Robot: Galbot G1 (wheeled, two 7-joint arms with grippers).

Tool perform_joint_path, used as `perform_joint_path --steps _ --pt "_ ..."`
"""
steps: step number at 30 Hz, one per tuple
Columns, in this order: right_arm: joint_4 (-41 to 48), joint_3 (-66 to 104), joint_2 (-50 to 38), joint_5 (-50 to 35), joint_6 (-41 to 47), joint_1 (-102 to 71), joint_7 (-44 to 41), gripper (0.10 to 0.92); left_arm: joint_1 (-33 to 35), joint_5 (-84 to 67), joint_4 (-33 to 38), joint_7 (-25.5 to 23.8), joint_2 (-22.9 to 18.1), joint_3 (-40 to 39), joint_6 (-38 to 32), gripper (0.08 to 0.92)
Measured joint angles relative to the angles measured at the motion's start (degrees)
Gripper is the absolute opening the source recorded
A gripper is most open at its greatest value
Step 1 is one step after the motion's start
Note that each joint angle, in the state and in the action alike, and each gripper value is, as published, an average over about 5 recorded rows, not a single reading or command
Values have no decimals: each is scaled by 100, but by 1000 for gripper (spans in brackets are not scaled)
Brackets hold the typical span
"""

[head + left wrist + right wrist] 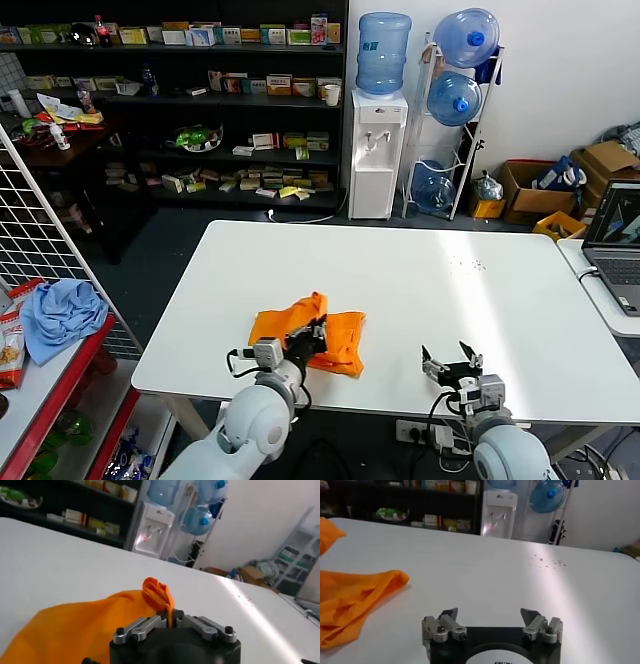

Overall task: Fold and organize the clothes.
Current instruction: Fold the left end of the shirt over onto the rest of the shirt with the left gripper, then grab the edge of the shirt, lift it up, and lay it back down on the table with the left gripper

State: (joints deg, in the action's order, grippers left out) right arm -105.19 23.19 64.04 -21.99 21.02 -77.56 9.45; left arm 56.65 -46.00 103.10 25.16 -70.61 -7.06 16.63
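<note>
The clothes are one bright orange shirt (345, 335), lying bunched near the front left of the white table (420, 280). My left gripper (314, 334) sits over its middle, shut on a thin ridge of the fabric. In the left wrist view that fold (159, 592) rises between the fingers of the left gripper (171, 616), and the rest of the shirt (70, 627) spreads out beside it. My right gripper (452, 358) rests at the table's front edge, open and empty, well apart from the shirt. The right wrist view shows the right gripper (490, 614) over bare table, with the shirt (350, 597) off to one side.
A light blue cloth (62, 312) lies on a red-edged shelf in front of a wire rack (40, 230) to the left. A laptop (615, 240) stands on a side table at the right. Shelves and a water dispenser (378, 150) are beyond the table.
</note>
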Motion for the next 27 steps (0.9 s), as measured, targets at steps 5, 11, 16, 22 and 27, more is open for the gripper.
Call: perform_joint_path --steps 5,11,16,22,27 --pt "-6 8 -36 -25 0 34 0 823 30 -43 -95 -120 -178 -165 -46 351" --pt "28 -23 -60 -34 -2 66 -1 823 132 -161 36 -278 -167 -205 -119 533" --pt "29 -64 -101 -41 -3 90 -23 823 247 -163 173 -417 68 -53 -162 680" --pt "53 -107 -134 -37 -21 96 -69 823 312 -108 152 -634 561 286 -118 811" --pt "46 -105 -171 -35 -35 57 -104 823 292 -146 -28 -874 956 606 13 822"
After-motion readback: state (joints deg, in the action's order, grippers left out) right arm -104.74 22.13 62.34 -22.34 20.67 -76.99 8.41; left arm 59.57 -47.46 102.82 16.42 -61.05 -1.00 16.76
